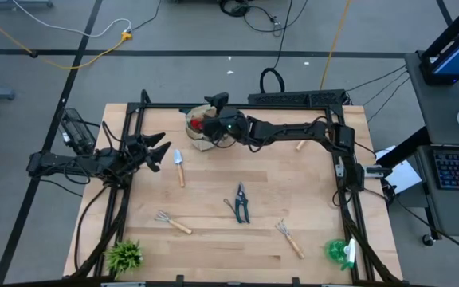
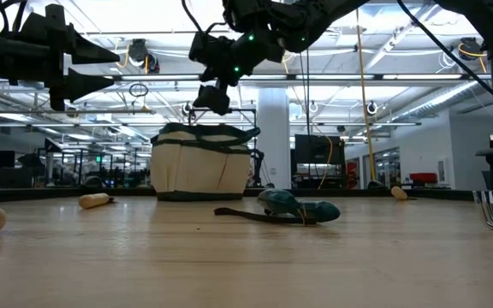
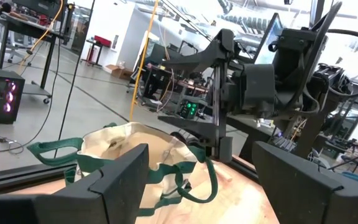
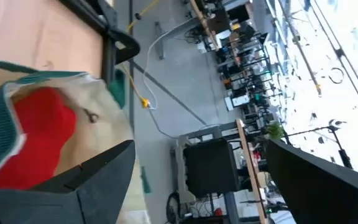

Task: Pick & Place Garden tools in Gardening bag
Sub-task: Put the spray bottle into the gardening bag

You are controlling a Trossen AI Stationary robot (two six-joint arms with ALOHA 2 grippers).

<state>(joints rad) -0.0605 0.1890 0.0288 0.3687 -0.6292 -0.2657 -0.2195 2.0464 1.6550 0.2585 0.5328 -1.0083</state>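
While my right end effector [image 1: 207, 121] hangs spread over the gardening bag [image 1: 201, 132], red glove [image 4: 39, 143] inside, I'd lift straight clear; left end effector [image 1: 159, 151] spread, beside trowel [image 1: 179, 167].

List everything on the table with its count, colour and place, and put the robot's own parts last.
bag: one, beige with green trim, far middle of the table.
glove: one red piece, inside the bag.
trowel: one, wooden handle, left of centre.
hand rakes: two, wooden handles, one near left, one near right.
shears: one, dark, centre.
spray bottle: one, green, near right corner.
plant: one, green, near left corner.
wooden handle: one, far right, partly under the arm.
left tool: open, raised over the left edge.
right tool: open, above the bag.
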